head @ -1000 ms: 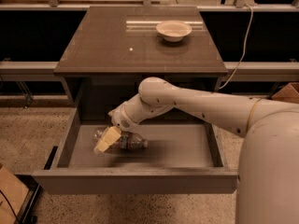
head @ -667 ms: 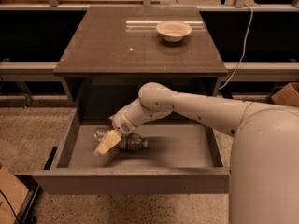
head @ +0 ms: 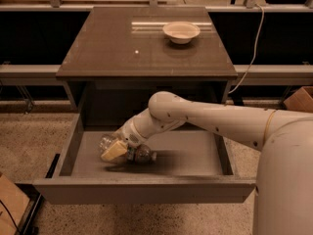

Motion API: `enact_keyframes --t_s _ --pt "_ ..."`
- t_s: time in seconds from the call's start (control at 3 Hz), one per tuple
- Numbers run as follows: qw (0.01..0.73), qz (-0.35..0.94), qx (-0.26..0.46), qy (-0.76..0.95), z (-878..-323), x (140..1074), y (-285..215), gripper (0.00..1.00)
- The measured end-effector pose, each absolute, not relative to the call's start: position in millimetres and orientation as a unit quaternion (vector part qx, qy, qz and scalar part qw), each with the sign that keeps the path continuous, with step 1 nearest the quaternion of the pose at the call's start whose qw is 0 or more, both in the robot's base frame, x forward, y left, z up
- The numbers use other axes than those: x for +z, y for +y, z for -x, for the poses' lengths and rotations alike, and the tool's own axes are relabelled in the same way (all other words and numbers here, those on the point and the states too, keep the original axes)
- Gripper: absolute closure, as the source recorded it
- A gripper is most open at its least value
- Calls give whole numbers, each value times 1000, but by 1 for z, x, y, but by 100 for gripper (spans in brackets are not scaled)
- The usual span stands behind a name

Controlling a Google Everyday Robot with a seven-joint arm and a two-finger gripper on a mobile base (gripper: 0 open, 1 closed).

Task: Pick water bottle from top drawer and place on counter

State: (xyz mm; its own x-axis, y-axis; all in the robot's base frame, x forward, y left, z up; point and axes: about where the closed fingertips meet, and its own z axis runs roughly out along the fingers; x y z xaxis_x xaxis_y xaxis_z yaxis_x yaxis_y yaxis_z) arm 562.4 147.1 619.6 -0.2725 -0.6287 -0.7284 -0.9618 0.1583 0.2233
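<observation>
The top drawer [head: 195, 155] stands pulled open below the counter [head: 117, 48]. The water bottle [head: 139, 153] lies on its side on the drawer floor at the left, its clear body and dark label band partly hidden by my hand. My gripper [head: 116, 149] reaches down into the drawer from the right and sits right over the bottle, with one cream-coloured fingertip [head: 113, 151] in front of it. The arm stretches in from the lower right.
A shallow cream bowl [head: 181, 32] sits at the back right of the counter. A white cable [head: 252, 48] hangs to the right of the cabinet. A cardboard box [head: 299, 99] stands at the far right, another at the lower left [head: 10, 204].
The gripper has stayed low over the bottle in the drawer, shifting only slightly. The bottle lies in the same spot.
</observation>
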Motion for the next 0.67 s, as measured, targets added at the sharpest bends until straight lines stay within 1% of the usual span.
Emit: enact_keyframes --t_s 0.33,0.67 --pt "259 548 331 723 -549 638 138 64" --pt "274 541 322 727 -537 663 123 89"
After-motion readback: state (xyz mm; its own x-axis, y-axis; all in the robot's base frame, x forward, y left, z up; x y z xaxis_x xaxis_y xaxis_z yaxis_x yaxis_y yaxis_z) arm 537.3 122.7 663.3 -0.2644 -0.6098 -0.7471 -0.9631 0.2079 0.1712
